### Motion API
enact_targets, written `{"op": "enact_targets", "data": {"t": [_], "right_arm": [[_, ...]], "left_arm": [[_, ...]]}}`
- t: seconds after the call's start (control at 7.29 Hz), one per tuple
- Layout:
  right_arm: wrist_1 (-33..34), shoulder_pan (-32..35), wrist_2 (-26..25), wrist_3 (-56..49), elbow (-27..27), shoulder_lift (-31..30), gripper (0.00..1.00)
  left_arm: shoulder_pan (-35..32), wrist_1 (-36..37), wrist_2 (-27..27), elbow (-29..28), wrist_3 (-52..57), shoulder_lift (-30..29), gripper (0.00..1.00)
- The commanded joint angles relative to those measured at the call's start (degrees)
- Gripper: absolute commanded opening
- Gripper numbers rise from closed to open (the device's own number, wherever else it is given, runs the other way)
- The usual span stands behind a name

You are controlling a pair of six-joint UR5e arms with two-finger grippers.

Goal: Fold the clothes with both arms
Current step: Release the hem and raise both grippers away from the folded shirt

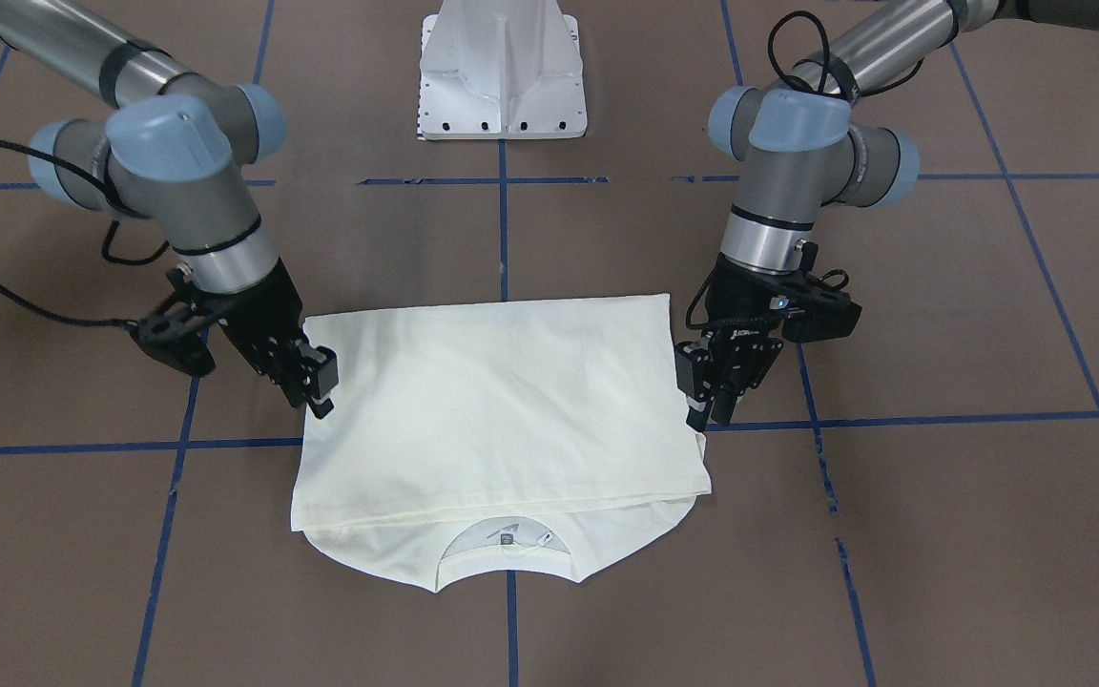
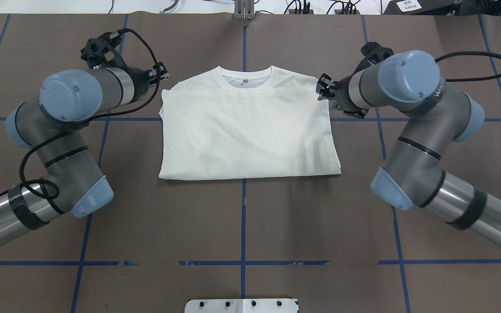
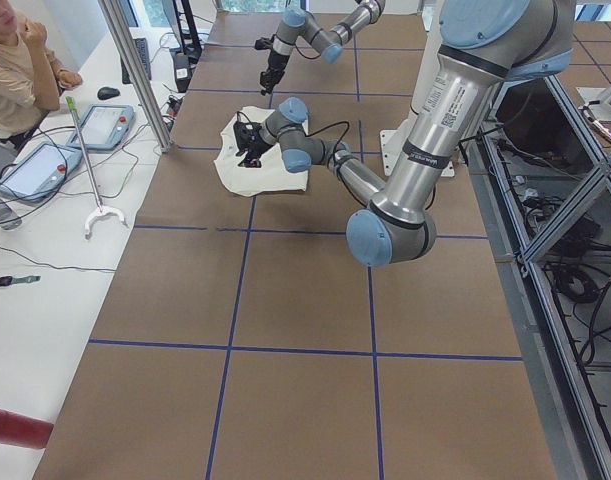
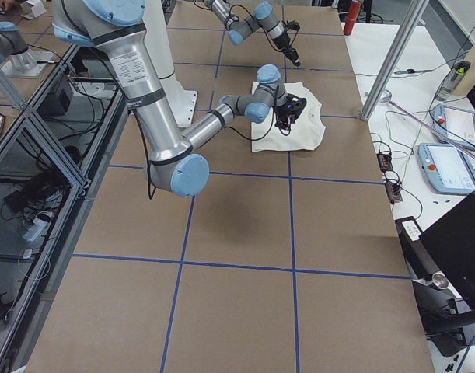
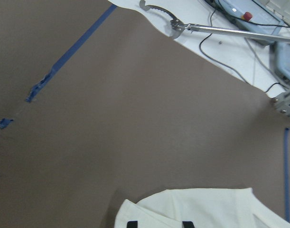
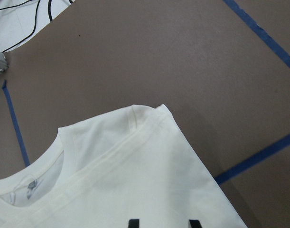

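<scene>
The cream shirt point(image 1: 502, 401) point(image 2: 246, 134) lies flat on the brown table, folded once so its hem edge sits just short of the ribbed neck point(image 2: 246, 79). The print is hidden. My left gripper point(image 2: 160, 77) point(image 1: 710, 405) hovers at the shirt's edge near one shoulder. Its fingertips point(image 5: 188, 224) stand apart over the cloth point(image 5: 206, 209), so it is open. My right gripper point(image 2: 322, 89) point(image 1: 321, 389) is at the opposite edge. It is open too, its fingertips point(image 6: 195, 222) spread above the shirt point(image 6: 135, 180) and holding nothing.
The white pedestal base point(image 1: 502, 76) stands behind the shirt. Blue tape lines point(image 2: 243, 217) cross the table. Beyond the far edge a side bench carries a metal grabber tool point(image 5: 206, 28), tablets point(image 3: 110, 125) and cables. A person point(image 3: 15, 70) sits there.
</scene>
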State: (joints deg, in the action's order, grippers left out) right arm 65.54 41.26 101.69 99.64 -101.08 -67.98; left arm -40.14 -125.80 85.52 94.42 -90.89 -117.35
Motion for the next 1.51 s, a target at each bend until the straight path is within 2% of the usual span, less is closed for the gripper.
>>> {"op": "enact_targets", "data": {"t": [0.0,0.14,0.27,0.69,0.96,1.23,1.37], "right_arm": [[-0.59,-4.68,-0.34,4.77,-7.55,-8.74,0.57],[-0.42,-9.05,-4.53,5.04,-7.03,-9.27,0.63],[-0.50,-13.01,-7.96,9.83,-6.85,-10.93,0.64],[-0.59,-14.54,-8.61,9.61,-2.21,-10.25,0.64],[-0.51,-14.46,-11.32,9.44,-1.93,-9.19,0.63],[-0.16,-14.37,-12.65,9.35,-1.75,-8.75,0.48],[-0.07,-14.37,-12.83,9.26,-1.49,-8.75,0.50]], "left_arm": [[-0.11,0.12,-0.09,1.56,0.10,1.33,0.44],[0.06,0.20,-0.09,0.68,0.19,1.34,0.54],[0.06,0.03,-0.09,-0.37,-0.16,1.42,0.54],[0.50,-0.15,-0.18,0.15,-0.52,1.43,0.56],[0.68,-0.06,-0.26,-0.21,-0.60,1.43,0.57],[1.20,0.03,-0.44,-1.51,-0.52,1.34,0.57],[1.21,0.11,-0.44,-1.52,-0.52,1.34,0.57]]}}
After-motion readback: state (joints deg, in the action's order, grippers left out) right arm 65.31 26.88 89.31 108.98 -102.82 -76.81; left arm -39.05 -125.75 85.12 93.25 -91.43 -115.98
